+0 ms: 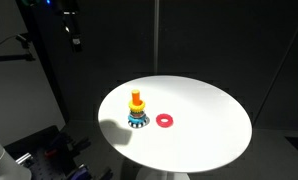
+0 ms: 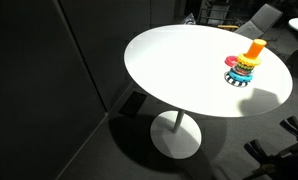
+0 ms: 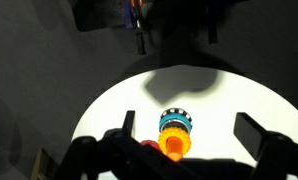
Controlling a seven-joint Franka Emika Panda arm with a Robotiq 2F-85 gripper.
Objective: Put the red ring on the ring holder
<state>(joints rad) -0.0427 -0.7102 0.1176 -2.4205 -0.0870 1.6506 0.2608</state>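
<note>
Flat, doughnut-shaped red ring (image 1: 166, 121) lying loose on the round white table (image 1: 204, 140). Seen in an exterior view at about 4 o'clock from the ring holder (image 1: 137, 110), just beside it but not touching, with bare white between. Not on the peg.

In the wrist view, only a sliver of the red ring (image 3: 149, 146) showing, at 8 o'clock from the ring holder (image 3: 174, 128).

Ring holder a small stacking toy: orange upright peg, yellow ring on top, green and blue rings beneath, dark striped round base. Standing upright, toward the 9 o'clock side of the tabletop in an exterior view (image 1: 137, 110), toward 3 o'clock in an exterior view (image 2: 244, 65).

Dark two-finger gripper (image 3: 184, 122) entering from the bottom of the wrist view. Fingers (image 3: 127, 125) spread wide, gripping nothing, hanging above the table with the ring holder framed between them.

White pedestal foot (image 2: 176, 135) under the table, on a dark floor.
</note>
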